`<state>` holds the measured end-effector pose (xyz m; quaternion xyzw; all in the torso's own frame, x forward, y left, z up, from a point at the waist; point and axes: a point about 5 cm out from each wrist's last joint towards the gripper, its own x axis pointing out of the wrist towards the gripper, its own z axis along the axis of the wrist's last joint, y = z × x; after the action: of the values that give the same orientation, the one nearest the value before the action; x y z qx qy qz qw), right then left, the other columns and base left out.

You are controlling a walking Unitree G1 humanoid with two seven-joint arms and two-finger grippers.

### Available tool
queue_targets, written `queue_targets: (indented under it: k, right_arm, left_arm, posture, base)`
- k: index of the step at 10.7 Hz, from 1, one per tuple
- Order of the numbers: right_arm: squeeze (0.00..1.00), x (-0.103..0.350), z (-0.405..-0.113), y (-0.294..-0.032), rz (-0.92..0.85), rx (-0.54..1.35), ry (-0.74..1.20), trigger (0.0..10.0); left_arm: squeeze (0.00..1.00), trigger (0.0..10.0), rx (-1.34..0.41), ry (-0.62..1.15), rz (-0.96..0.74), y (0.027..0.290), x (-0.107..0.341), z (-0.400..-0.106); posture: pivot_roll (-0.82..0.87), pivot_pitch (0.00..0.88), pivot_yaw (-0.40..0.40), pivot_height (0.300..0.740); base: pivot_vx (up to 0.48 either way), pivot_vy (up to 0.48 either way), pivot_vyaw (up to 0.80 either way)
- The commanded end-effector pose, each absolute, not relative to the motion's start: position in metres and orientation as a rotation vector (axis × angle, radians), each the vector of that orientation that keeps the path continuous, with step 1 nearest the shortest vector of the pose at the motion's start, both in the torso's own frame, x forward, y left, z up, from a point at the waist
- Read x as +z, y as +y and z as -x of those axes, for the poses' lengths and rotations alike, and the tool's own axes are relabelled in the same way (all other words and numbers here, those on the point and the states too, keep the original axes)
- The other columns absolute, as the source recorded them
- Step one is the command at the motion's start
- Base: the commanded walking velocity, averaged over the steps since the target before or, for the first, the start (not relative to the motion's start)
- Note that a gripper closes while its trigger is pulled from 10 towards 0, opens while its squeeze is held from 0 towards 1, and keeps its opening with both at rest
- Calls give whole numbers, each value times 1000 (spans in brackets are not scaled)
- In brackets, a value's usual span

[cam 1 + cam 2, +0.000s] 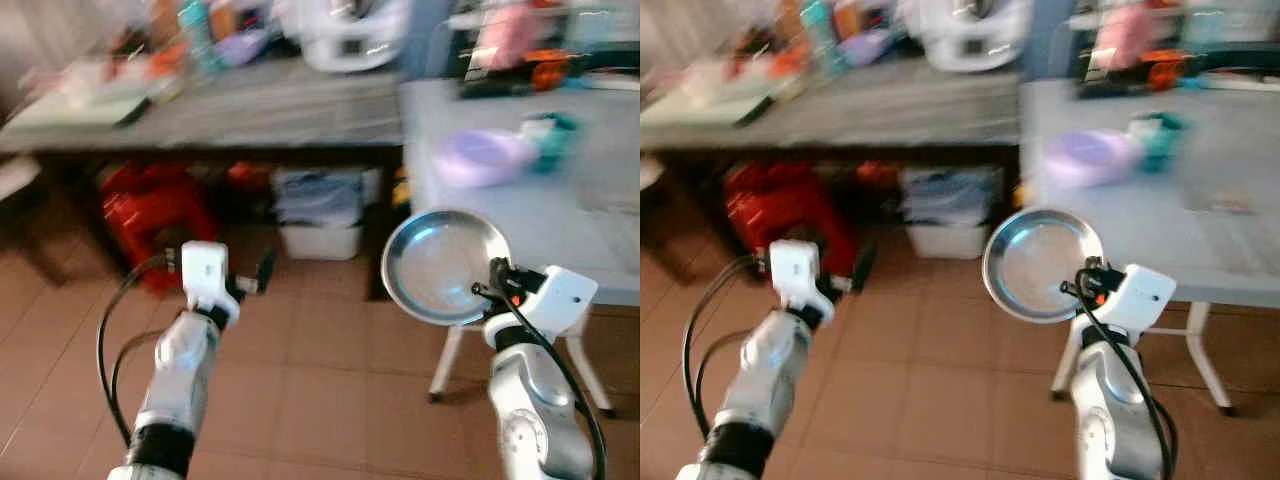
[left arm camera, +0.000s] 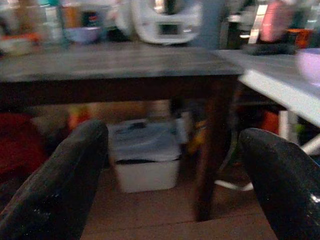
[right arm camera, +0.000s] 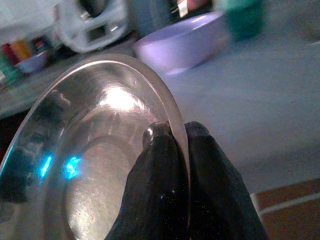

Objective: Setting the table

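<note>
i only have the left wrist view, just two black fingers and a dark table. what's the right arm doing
Observer: The right end effector is shut on the rim of a round silver metal plate.
Operator: where's it headed
Observer: It is held up just in front of the near edge of the pale blue table.
Operator: anything already on that table
Observer: A lilac plastic bowl sits there, with a teal cup beside it.

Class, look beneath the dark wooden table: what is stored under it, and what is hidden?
Under the dark wooden table stand a stack of red stools and a white bin holding bluish bundles. The shadowed space behind them cannot be made out.
</note>
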<state>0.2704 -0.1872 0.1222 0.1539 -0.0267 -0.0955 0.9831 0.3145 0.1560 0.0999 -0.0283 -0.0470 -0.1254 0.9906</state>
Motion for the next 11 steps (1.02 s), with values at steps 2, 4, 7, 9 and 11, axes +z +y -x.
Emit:
queue_targets:
  k: [2, 4, 7, 9, 11]
  right_arm:
    - [0, 129, -276, -181, -305, -165, -84, 10000]
    - [0, 131, -277, -183, -288, -175, -94, 10000]
    - [0, 132, -276, -184, -271, -183, -107, 10000]
    - [0, 132, -276, -184, -268, -188, -108, 10000]
    - [0, 133, -276, -184, -246, -187, -114, 10000]
  left_arm:
    - [0, 10000, -233, -90, 32, 165, 99, -314]
    - [0, 10000, -240, -89, 26, 164, 99, -314]
    - [0, 10000, -252, -82, 27, 161, 98, -316]
    - [0, 10000, -280, -108, 50, 158, 101, -316]
    - [0, 10000, -343, -130, 102, 152, 106, -314]
  posture:
    - [57, 41, 87, 740]
    - [55, 42, 95, 740]
    - [46, 45, 102, 740]
    - [44, 46, 100, 740]
    - [46, 46, 94, 740]
  base:
    - [0, 428, 456]
    - [0, 458, 463]
    - [0, 429, 294]
    - [0, 0, 0]
    - [171, 0, 0]
